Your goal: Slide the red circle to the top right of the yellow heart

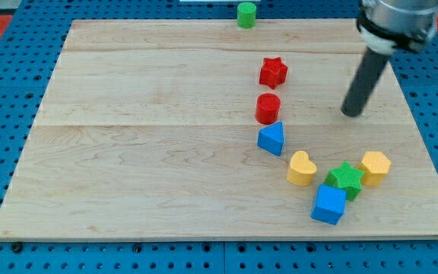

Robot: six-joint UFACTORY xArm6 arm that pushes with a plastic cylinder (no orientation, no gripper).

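Observation:
The red circle (268, 108) stands near the board's middle right, just below the red star (274, 71) and just above the blue triangle (271, 138). The yellow heart (301, 168) lies lower and to the right, beyond the blue triangle. My tip (351, 113) rests on the board well to the right of the red circle, at about its height, touching no block. The rod rises from it to the view's top right.
A green star (346, 179), a blue cube (329, 203) and a yellow hexagon (375, 166) cluster right of the yellow heart. A green cylinder (246, 14) stands at the board's top edge. The wooden board (128, 152) lies on a blue pegboard.

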